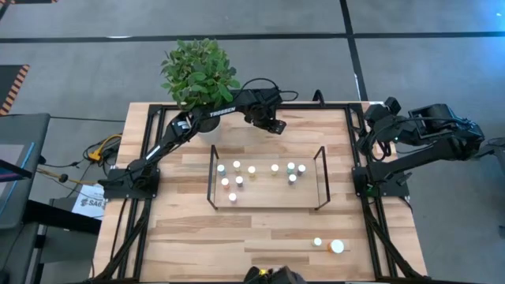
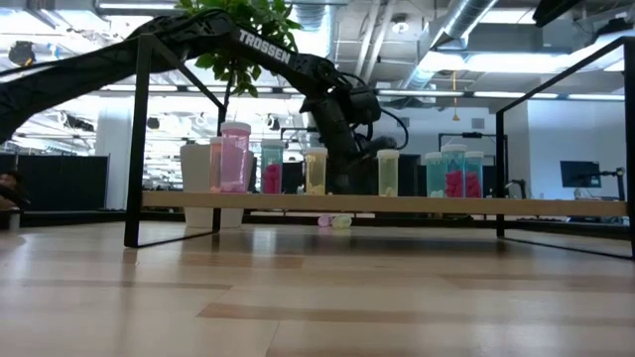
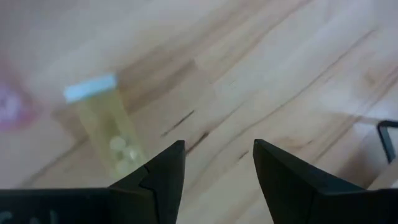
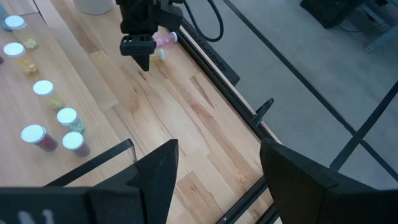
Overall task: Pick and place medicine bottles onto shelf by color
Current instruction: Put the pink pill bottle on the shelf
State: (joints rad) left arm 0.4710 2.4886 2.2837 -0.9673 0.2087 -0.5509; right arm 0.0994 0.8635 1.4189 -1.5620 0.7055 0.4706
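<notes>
The light-wood shelf (image 1: 264, 193) stands mid-table with several white-capped bottles (image 1: 236, 166) upright on it. They also show in the low view (image 2: 235, 159). Beyond its far side a yellow bottle (image 3: 111, 127) and a pink bottle (image 4: 165, 40) lie on their sides on the table (image 2: 341, 221). My left gripper (image 3: 217, 165) hovers open just above the table beside the yellow bottle, touching nothing; it shows in the high view (image 1: 275, 125) and the right wrist view (image 4: 140, 55). My right gripper (image 4: 217, 168) waits open and empty at the table's far right corner (image 1: 372, 118).
A potted plant (image 1: 199, 72) stands at the far edge, left of my left gripper. A small bottle (image 1: 318, 242) and a wider white-orange one (image 1: 337, 246) stand near the table's near right edge. Black frame rails (image 4: 211, 56) run along the table's edges.
</notes>
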